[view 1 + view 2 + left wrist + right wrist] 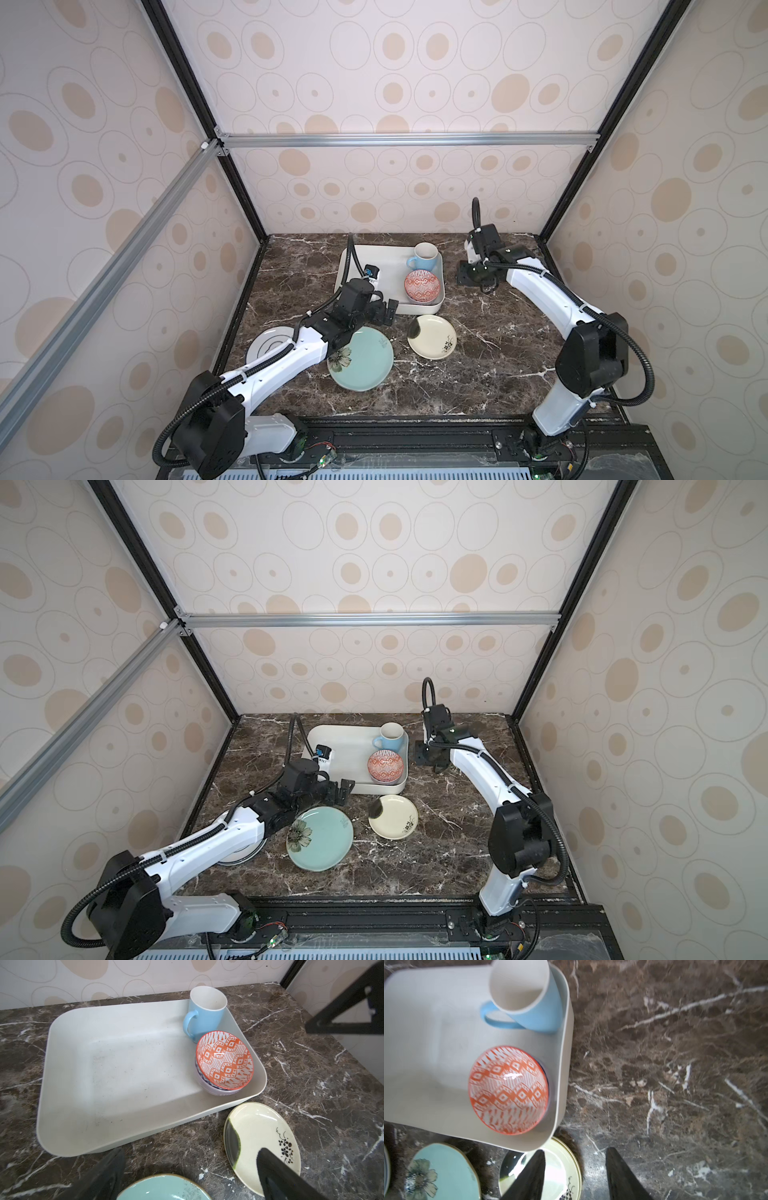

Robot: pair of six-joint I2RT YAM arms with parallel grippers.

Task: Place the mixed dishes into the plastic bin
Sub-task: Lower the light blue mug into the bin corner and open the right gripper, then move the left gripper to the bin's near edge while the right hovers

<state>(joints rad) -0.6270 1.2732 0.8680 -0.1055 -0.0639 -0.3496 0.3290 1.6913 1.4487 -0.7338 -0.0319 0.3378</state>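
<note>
The white plastic bin [386, 266] [124, 1059] sits at the back middle of the table. Inside, along its right wall, stand a light-blue mug [424, 254] [533, 1012] and a red-patterned bowl [422, 286] [225, 1059] nested in a lavender bowl [209, 1086]. On the marble in front lie a small cream plate [432, 336] [261, 1134] and a teal flower plate [361, 359] [320, 837]. White blue-rimmed plates [266, 345] lie partly under the left arm. My left gripper [390, 312] [191, 1151] hovers open before the bin's near wall. Right of the bin my right gripper [471, 276] [575, 1159] is open and empty.
Patterned walls with black frame posts [245, 199] close in the table on three sides. Bare marble [498, 332] stretches right of the bin and the cream plate. A black rail [415, 432] carrying both arm bases runs along the front edge.
</note>
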